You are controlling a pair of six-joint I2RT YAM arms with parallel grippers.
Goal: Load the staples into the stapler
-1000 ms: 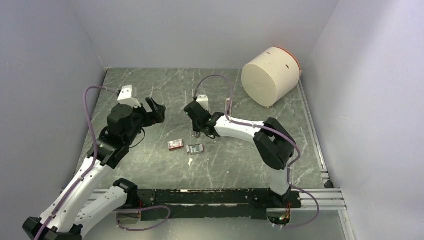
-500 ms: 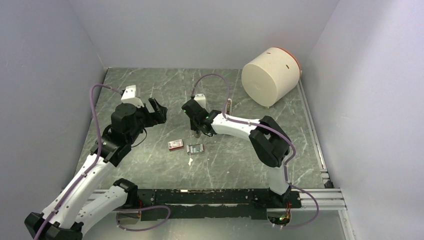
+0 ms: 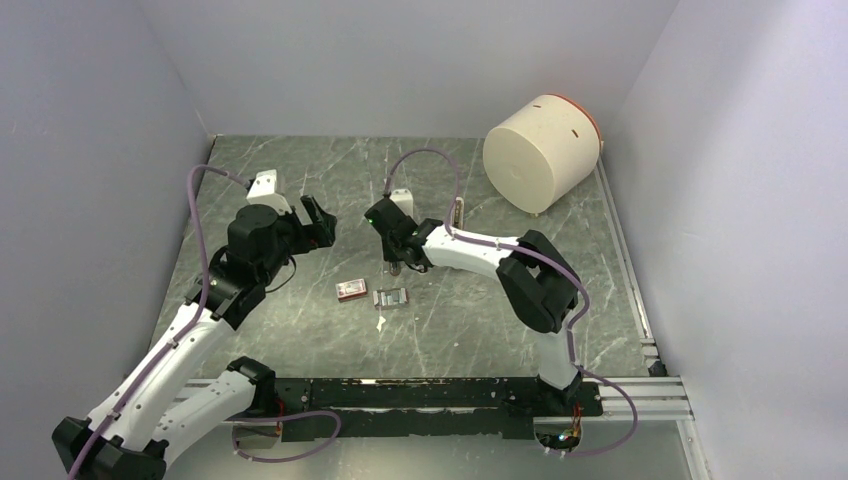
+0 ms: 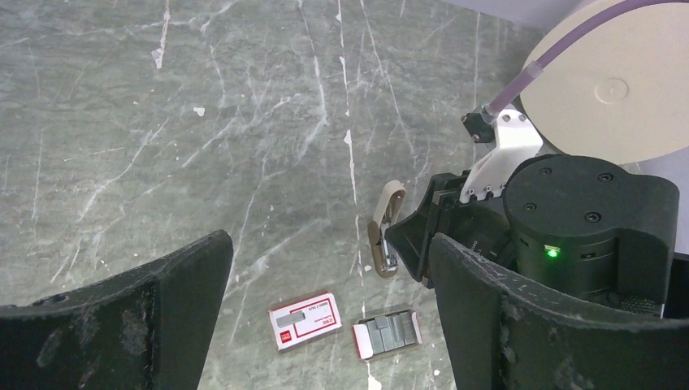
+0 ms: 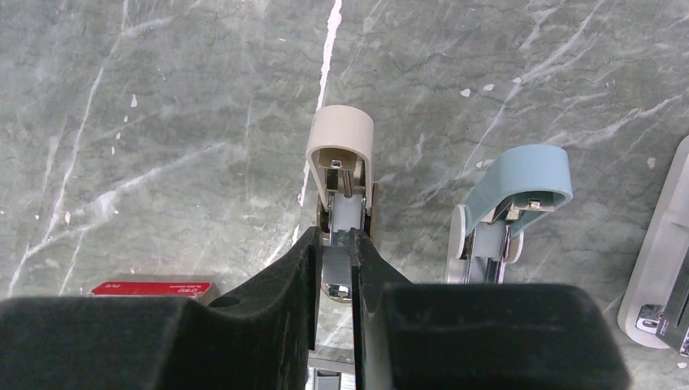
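The staples, grey strips in an open tray with a red end, lie on the table; they also show in the left wrist view. The beige stapler lies hinged open. My right gripper is shut on its metal magazine rail and sits just behind the staples in the top view. My left gripper is open and empty, held above the table to the left. Its fingers frame the staples and the stapler from above.
A small red-and-white staple box lies left of the staples. A blue stapler stands right of the beige one, and a grey stapler lies further right. A large cream cylinder sits at the back right. Walls enclose the table.
My left arm has shifted slightly forward and right, with its gripper still open. My right gripper has stayed on the stapler and barely moved.
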